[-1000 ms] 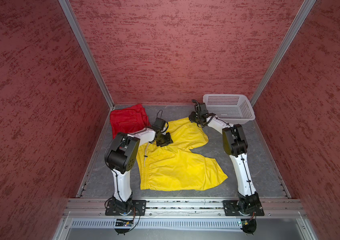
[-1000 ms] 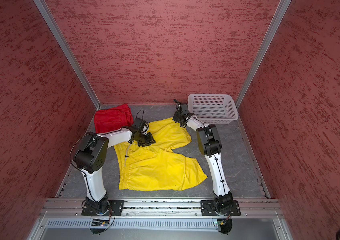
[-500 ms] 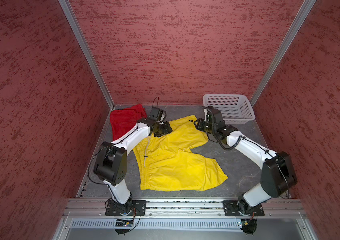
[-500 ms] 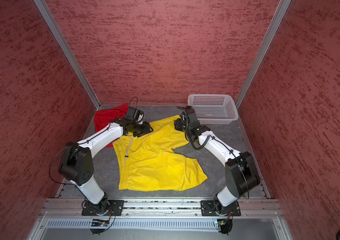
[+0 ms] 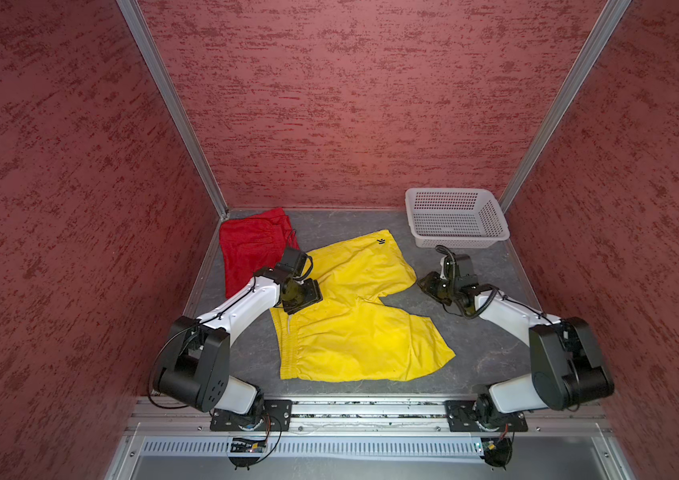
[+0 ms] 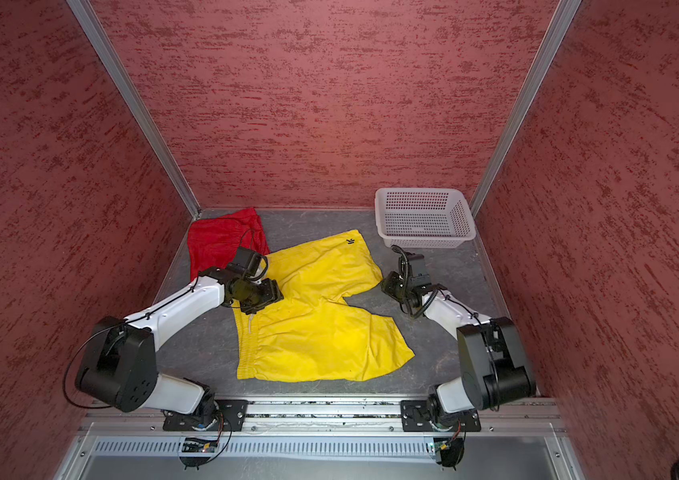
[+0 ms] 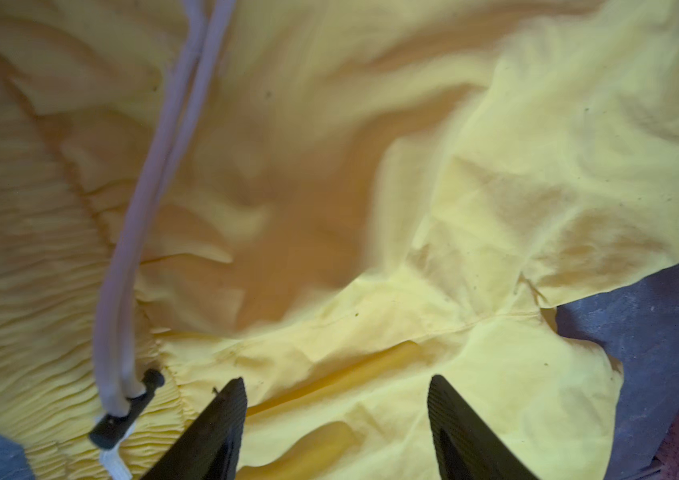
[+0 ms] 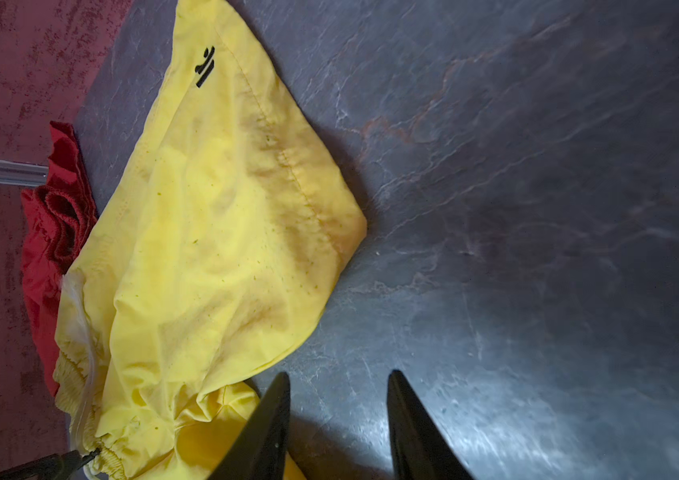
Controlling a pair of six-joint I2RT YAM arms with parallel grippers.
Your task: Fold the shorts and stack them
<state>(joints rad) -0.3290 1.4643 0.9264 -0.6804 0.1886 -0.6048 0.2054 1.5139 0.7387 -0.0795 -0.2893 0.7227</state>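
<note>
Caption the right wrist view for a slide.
Open right pincer beside the yellow shorts on the grey table, red shorts beyond.

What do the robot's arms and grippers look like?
The left arm and right arm have white tube-like links joined by bulky black joint housings. Black cables run along them. The gripper fingers are black, flat and tapered.

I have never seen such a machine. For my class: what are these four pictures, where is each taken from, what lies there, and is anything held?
Two white robot arms with pincer hands work on a grey table. Two pictures look down from overhead; two come from wrist cameras. On the table lie spread bright yellow fabric shorts, red fabric shorts at the back, and a white perforated plastic basket. The left gripper, over the yellow shorts, and the right gripper, beside them, are open, holding nothing.
</note>
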